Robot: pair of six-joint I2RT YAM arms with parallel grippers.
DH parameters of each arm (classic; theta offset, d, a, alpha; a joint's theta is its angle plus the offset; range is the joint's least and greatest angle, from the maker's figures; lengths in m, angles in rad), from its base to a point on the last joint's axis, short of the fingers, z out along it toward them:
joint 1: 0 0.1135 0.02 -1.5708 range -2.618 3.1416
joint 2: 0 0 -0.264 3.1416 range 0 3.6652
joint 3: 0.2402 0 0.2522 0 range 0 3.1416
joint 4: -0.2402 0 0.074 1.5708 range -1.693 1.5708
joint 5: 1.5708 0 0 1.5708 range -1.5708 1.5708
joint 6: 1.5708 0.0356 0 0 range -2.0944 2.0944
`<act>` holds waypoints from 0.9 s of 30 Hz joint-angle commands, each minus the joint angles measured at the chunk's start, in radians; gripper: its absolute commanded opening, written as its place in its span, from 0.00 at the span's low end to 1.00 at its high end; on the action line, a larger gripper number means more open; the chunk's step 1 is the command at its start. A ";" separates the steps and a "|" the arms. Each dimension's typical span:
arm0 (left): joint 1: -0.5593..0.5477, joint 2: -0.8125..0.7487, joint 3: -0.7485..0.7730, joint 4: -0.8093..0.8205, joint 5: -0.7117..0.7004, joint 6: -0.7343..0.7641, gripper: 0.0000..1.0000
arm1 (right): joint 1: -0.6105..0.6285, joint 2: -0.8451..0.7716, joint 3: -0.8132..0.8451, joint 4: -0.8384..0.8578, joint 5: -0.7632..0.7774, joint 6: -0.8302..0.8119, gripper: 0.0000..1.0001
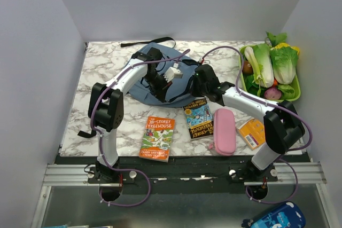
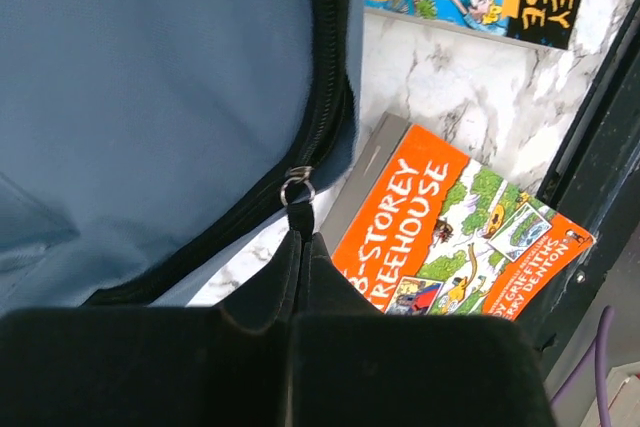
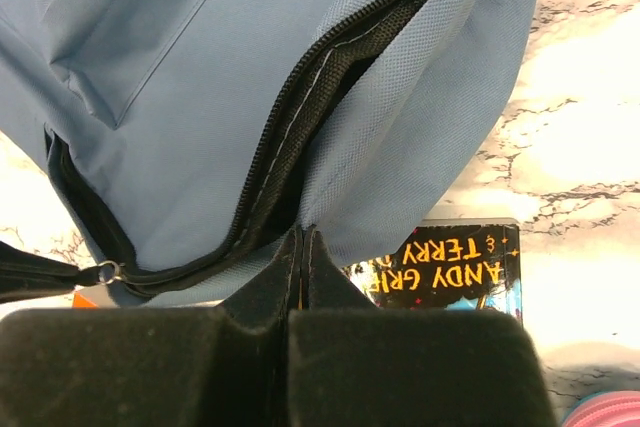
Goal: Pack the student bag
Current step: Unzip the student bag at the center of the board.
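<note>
The student bag (image 1: 140, 81) is a dusty-blue backpack lying at the middle back of the table, its black strap (image 1: 147, 41) trailing behind. My left gripper (image 1: 160, 88) is over its front edge. In the left wrist view the jaws (image 2: 303, 239) are shut on the black zipper pull (image 2: 298, 215), which hangs from a metal ring on the bag's zip (image 2: 322, 117). My right gripper (image 1: 198, 83) is at the bag's right edge. In the right wrist view it (image 3: 303, 239) is shut on the blue fabric (image 3: 400, 157) just below the partly open zip (image 3: 300, 117).
An orange book (image 1: 158, 138), a black book (image 1: 198, 119), a pink pencil case (image 1: 224, 131) and a small orange packet (image 1: 251, 132) lie along the front. A green tray (image 1: 297, 93) of vegetables stands at the back right. A bright blue pouch (image 1: 275, 218) lies below the table.
</note>
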 commanded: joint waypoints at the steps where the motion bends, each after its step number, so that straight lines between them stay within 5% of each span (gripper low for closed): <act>1: 0.062 -0.035 -0.012 0.002 -0.059 -0.003 0.00 | -0.027 -0.013 -0.018 0.030 0.009 -0.005 0.01; 16: 0.226 -0.096 -0.202 0.154 -0.273 0.000 0.00 | -0.086 -0.062 -0.110 0.090 0.007 -0.007 0.01; 22: 0.235 -0.112 -0.141 0.157 -0.266 -0.028 0.61 | -0.086 -0.061 -0.138 0.124 -0.042 0.006 0.01; 23: 0.232 -0.113 -0.123 0.146 -0.223 -0.034 0.96 | -0.086 -0.061 -0.141 0.124 -0.053 0.006 0.01; 27: 0.167 -0.124 -0.017 0.084 -0.110 -0.068 0.99 | -0.086 -0.061 -0.149 0.138 -0.068 0.009 0.01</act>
